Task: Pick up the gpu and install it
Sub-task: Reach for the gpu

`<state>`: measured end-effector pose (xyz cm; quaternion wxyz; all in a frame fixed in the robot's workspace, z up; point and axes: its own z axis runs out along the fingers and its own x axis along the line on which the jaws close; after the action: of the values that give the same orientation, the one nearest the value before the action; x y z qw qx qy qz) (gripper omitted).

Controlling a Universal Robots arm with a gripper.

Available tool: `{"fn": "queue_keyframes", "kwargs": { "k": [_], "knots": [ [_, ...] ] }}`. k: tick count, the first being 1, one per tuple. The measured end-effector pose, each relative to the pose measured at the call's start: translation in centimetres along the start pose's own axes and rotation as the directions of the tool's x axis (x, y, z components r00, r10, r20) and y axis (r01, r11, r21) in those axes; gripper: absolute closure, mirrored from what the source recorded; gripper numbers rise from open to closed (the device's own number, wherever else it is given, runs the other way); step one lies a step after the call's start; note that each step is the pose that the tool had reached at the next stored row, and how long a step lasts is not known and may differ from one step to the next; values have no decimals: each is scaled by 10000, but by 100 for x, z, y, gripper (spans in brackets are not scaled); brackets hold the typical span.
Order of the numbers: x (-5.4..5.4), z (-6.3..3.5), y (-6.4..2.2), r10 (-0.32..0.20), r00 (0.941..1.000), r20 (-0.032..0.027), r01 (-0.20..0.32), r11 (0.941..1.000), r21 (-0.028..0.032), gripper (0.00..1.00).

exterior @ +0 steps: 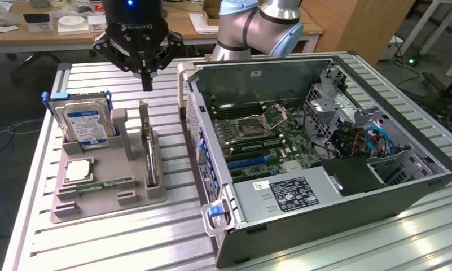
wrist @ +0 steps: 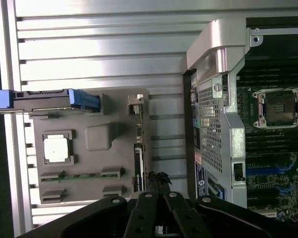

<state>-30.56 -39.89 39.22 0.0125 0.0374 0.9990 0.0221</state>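
Observation:
The gpu [exterior: 148, 151] stands on its long edge in a slot of the grey holder [exterior: 97, 202], its pale bracket end at the top. From the wrist it appears edge-on as a thin dark strip [wrist: 138, 151]. My gripper [exterior: 146, 84] hangs above the card's side of the holder, well over the card and not touching it. Its two fingers are pressed together, shut on nothing. In the wrist view the fingertips [wrist: 159, 177] sit just beside the card's edge.
The holder also carries a silver hard drive [exterior: 86, 125] with a blue label, a square processor [exterior: 78, 170] and a narrow green memory stick [exterior: 104, 184]. An open computer case [exterior: 406, 186] lies at the exterior view's right, its motherboard [exterior: 259, 138] exposed. Ribbed metal table [exterior: 135, 237].

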Motion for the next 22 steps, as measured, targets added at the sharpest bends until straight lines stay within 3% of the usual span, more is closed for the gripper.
{"fn": "queue_keyframes", "kwargs": {
  "k": [17,22],
  "knots": [
    [219,-4,-16,0,10000,0,0,10000,0,89],
    [231,-4,-17,-1,10000,0,1,10000,0,89]
  ]
}}
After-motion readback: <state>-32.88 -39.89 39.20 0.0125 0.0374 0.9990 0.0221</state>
